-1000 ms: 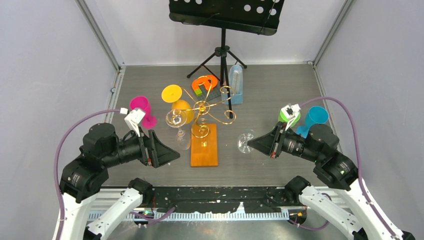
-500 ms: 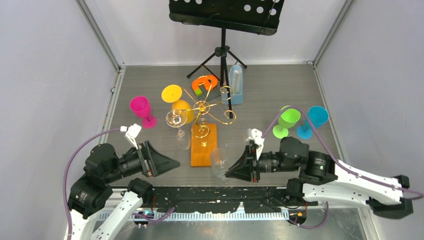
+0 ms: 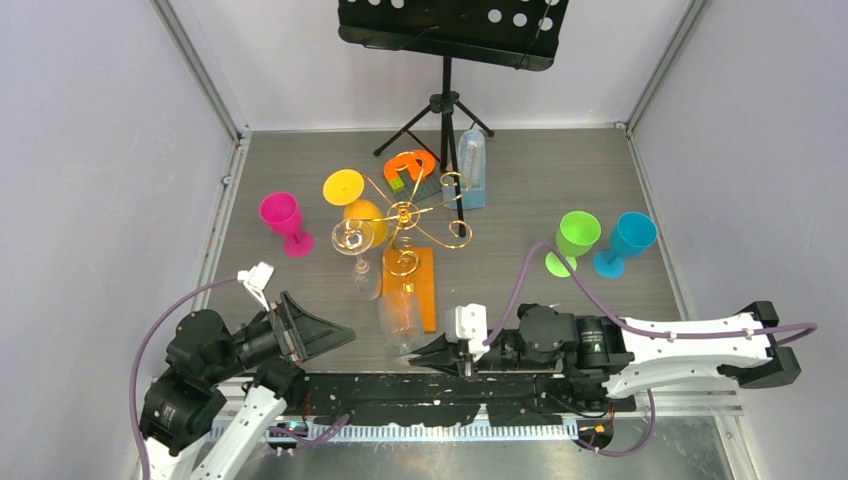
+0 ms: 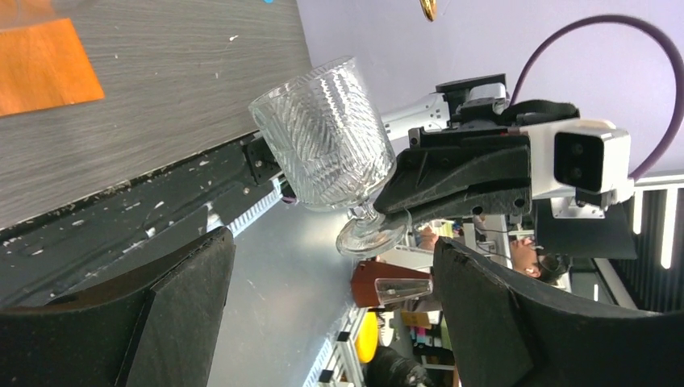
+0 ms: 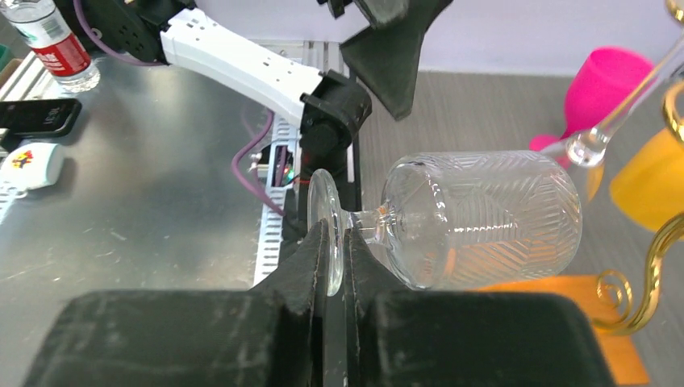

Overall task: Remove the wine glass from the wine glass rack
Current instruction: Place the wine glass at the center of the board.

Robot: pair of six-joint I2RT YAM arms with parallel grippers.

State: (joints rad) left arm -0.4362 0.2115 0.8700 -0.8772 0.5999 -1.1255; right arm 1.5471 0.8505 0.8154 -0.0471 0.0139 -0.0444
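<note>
Wine glass [image 5: 484, 216] sideways, foot in right pincer [image 5: 337, 239]

High rear camera down over the table [image 3: 560, 180]; close wrist cameras opposed, clear glass [image 4: 327, 137] common to all.

Room on the right
Gold wire rack [image 3: 405, 212] crowds the centre; grey tabletop [image 3: 510, 215] lies bare up to the green plastic goblet [image 3: 577, 235].

The clear ribbed wine glass [image 3: 400, 318] was just before the gold-wire wine glass rack [image 3: 408, 214] on its orange wooden base, the left gripper [image 3: 332, 334] left of it, the right gripper [image 3: 424, 352] right.
</note>
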